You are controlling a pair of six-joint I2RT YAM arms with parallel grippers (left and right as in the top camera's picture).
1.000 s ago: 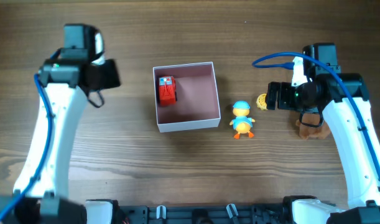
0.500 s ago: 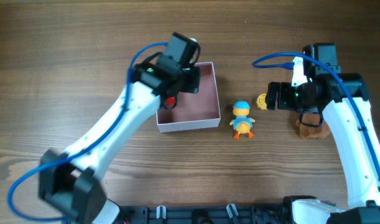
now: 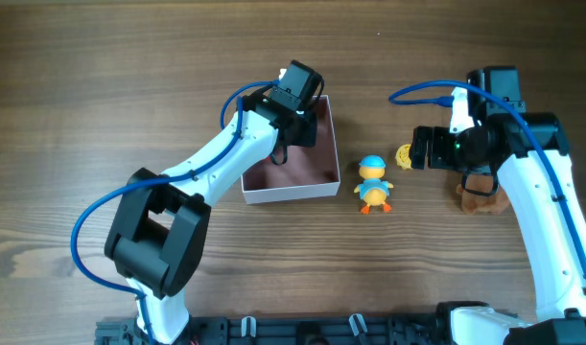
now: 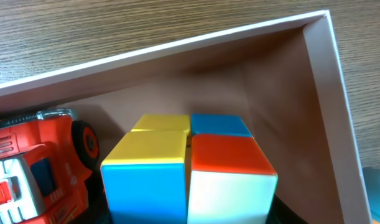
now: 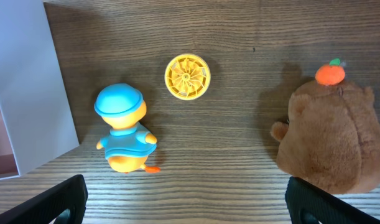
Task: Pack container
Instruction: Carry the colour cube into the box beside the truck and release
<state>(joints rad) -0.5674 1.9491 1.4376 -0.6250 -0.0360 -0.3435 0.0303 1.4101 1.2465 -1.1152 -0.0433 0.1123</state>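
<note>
The container [image 3: 288, 192] is sitting mid-table with a red truck [image 4: 34, 168] lying inside, the left gripper [image 3: 293, 129] is pinching a multicoloured cube [image 4: 190, 162] beside that truck, and the right gripper [image 5: 190, 208] is hovering spread wide above a duck [image 5: 122, 137], a yellow disc [image 5: 186, 76] and a brown bear [image 5: 333, 137].

The wooden table [image 3: 82, 57] bears container [image 3: 291, 194], duck [image 3: 374, 184], yellow disc [image 5: 187, 77], plush bear [image 5: 329, 140].

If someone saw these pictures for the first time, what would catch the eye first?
The left arm stretches over the square white box with a pink inside, where its wrist camera shows a multicoloured plastic cube beside a red toy truck. Right of the box stand an orange duck figure with a blue cap and a brown plush bear.
</note>
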